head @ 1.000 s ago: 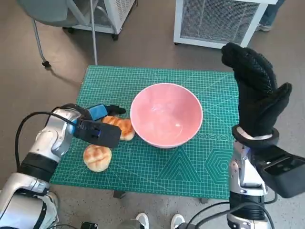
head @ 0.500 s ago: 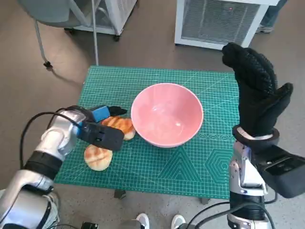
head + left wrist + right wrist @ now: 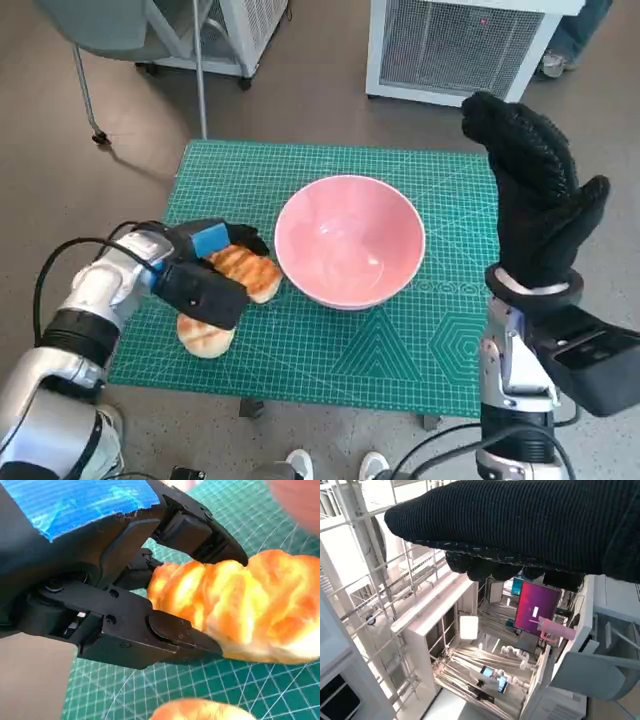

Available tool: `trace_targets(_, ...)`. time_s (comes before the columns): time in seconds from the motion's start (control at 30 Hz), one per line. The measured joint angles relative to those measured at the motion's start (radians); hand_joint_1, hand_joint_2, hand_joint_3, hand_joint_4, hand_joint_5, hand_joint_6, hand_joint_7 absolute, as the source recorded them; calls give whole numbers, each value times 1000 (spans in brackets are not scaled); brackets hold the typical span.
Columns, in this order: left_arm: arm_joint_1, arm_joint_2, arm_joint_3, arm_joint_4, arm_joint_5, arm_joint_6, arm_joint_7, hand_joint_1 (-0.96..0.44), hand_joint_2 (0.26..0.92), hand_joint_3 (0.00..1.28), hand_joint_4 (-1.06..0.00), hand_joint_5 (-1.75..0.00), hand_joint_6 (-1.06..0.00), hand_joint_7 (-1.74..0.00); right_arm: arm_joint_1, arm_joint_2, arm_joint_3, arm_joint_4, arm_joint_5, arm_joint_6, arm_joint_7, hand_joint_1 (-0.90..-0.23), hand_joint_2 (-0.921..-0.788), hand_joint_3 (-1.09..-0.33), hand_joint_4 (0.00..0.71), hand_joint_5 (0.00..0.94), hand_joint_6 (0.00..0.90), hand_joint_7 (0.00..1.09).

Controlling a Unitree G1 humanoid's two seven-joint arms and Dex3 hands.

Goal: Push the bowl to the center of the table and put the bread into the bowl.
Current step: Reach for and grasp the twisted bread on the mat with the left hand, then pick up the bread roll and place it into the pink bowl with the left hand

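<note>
Pink bowl seemingly without bread

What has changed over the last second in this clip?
The left hand has closed its fingers around the long toasted bread roll and nudged it slightly toward the robot. The round bun, pink bowl and raised right hand stayed put.

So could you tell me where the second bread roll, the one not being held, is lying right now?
In the head view the loose roll lies on the green mat near its front left corner, just below the left hand and its held roll.
</note>
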Motion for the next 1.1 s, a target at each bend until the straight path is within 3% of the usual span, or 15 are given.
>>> trace_targets(0.3, 3, 49, 61, -58, -24, 7, -28, 1, 921, 76, -685, -1127, -610, -1227, 1, 6, 4, 2, 0, -2, 0, -607, -921, -762, 290, 37, -1, 782)
trace_targets(0.73, -3, 199, 325, -255, -246, -6, -78, 2, 917, 27, -764, -1054, -659, -1162, 6, 9, 3, 3, 4, -2, 1, -608, -921, -762, 288, 38, -1, 772)
trace_targets(1.1, -4, 199, 488, -496, -355, 13, -30, 2, 910, 8, -822, -958, -677, -1171, 6, 10, 4, 4, 7, 0, 4, -610, -921, -760, 284, 38, -1, 772)
